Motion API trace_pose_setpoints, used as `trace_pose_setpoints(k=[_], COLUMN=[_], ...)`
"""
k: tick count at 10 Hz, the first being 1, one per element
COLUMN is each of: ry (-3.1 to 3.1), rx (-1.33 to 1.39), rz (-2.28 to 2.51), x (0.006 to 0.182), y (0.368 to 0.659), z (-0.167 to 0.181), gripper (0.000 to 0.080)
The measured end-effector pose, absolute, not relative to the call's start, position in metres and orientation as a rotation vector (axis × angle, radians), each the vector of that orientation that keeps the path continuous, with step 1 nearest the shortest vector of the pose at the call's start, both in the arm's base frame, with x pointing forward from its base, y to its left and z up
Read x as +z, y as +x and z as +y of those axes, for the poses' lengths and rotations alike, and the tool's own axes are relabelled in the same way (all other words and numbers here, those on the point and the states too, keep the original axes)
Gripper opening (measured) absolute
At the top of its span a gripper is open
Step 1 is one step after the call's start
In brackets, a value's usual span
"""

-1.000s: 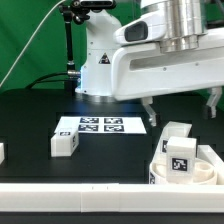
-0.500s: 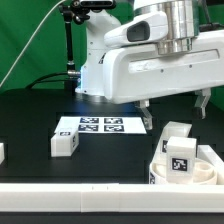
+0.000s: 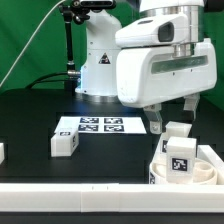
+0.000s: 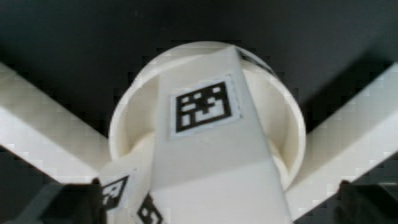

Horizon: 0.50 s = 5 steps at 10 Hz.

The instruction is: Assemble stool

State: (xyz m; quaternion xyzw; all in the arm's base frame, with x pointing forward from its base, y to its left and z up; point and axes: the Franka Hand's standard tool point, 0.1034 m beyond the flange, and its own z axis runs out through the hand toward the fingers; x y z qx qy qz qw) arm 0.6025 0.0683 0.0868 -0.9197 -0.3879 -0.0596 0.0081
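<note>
The white round seat [image 3: 196, 170] sits at the exterior view's right front corner. One tagged leg [image 3: 180, 157] stands in or against it, and a second leg [image 3: 178, 131] stands just behind. My gripper [image 3: 172, 114] hangs open just above these, its fingers [image 3: 156, 122] spread either side of the rear leg. In the wrist view the seat [image 4: 143, 90] and a tagged leg [image 4: 210, 110] fill the middle, with my gripper [image 4: 217, 205] open around the leg and holding nothing. Another leg [image 3: 65, 143] lies on the table to the left.
The marker board [image 3: 100, 126] lies mid-table in front of the robot base. A long white rail [image 3: 90, 200] runs along the front edge. Part of another white block [image 3: 1, 152] shows at the exterior view's left edge. White rails [image 4: 45, 110] meet at the seat's corner.
The arm has turned the open gripper, which still hangs over the legs by the seat. The parts have not moved.
</note>
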Motion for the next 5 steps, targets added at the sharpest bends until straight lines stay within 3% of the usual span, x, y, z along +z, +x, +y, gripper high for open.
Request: trace_pose_setpoints(k=[2, 5], ry=[-2.784, -2.777], rx=[-0.162, -0.149], rz=[-1.475, -1.489], x=[0.0820, 0.0778], y=[0.6023, 0.5989], z=[0.0670, 0.0655], gripper=[0.0649, 0.0649])
